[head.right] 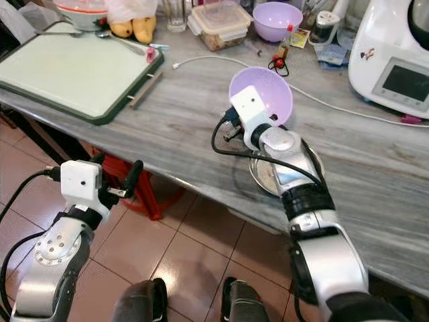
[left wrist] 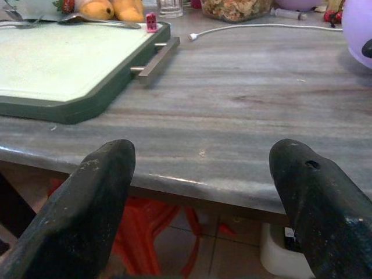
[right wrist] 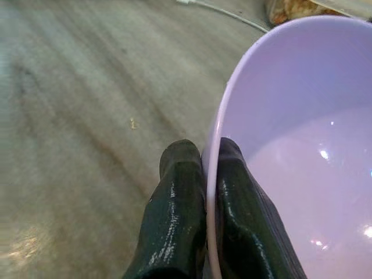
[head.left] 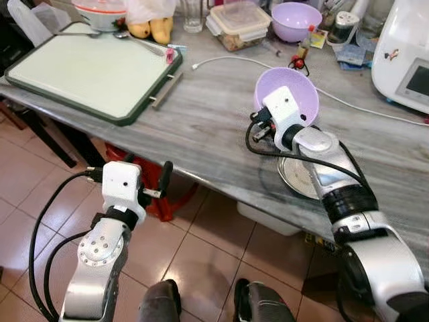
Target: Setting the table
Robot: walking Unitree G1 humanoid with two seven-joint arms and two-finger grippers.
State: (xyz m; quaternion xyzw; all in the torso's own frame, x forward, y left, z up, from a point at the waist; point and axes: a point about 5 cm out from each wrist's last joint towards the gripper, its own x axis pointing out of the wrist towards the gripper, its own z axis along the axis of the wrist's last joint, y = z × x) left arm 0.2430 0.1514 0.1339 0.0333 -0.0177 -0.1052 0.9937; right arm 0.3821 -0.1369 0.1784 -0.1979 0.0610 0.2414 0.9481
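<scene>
My right gripper (right wrist: pixel 203 152) is shut on the rim of a lilac bowl (head.left: pixel 295 90), one finger inside and one outside. The bowl hangs tilted over the grey-grained table (head.left: pixel 201 114), its opening turned toward me. Under my right forearm a round metal plate (head.left: pixel 298 178) lies near the table's front edge. A second lilac bowl (head.left: pixel 295 20) stands at the back. My left gripper (left wrist: pixel 203 148) is open and holds nothing; it sits in front of the table's edge, slightly above it.
A large pale board with a green rim (head.left: pixel 94 70) fills the table's left. At the back are a spoon, yellow fruit (head.left: pixel 151 28), a glass, a lidded food box (head.left: pixel 238 23) and a white cable (head.left: pixel 221 60). A white appliance (head.left: pixel 409 54) stands at the right. A red stool (head.left: pixel 161 201) is under the table.
</scene>
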